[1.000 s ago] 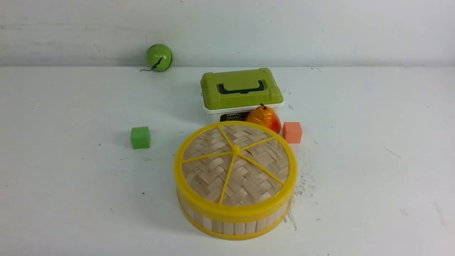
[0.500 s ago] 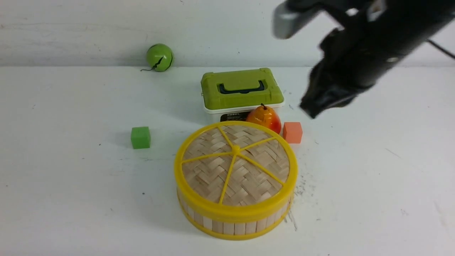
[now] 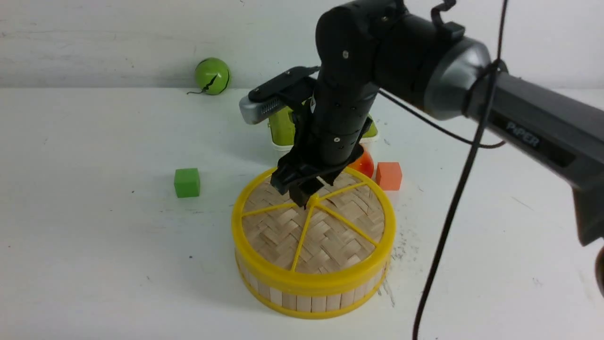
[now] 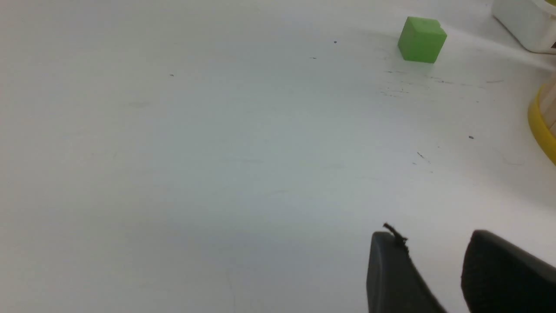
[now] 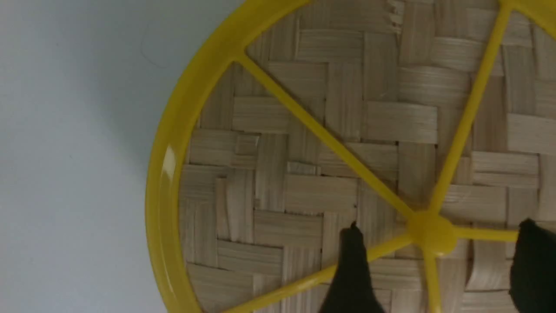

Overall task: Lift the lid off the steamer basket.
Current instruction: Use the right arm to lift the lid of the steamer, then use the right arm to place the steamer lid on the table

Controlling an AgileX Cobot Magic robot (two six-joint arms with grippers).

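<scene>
The lid (image 3: 321,236), woven bamboo with a yellow rim and yellow spokes, sits on the steamer basket (image 3: 311,297) at the table's front middle. My right gripper (image 3: 304,196) hangs straight over the lid's centre knob (image 5: 432,232). In the right wrist view its two dark fingers (image 5: 352,269) stand wide apart on either side of the knob, open, gripping nothing. My right gripper (image 5: 436,237) is just above the weave. My left gripper (image 4: 430,248) is open and empty, low over bare table; the basket's yellow rim (image 4: 541,126) shows at the edge of that view.
A green cube (image 3: 187,182) lies left of the basket. Behind the basket are an orange-red pear (image 3: 364,164), an orange cube (image 3: 389,175) and a green-lidded white box (image 3: 283,127), partly hidden by my right arm. A green ball (image 3: 212,76) rests at the back wall.
My right arm came in from the upper right and dropped down over the lid's centre. The lid and basket have not moved.
</scene>
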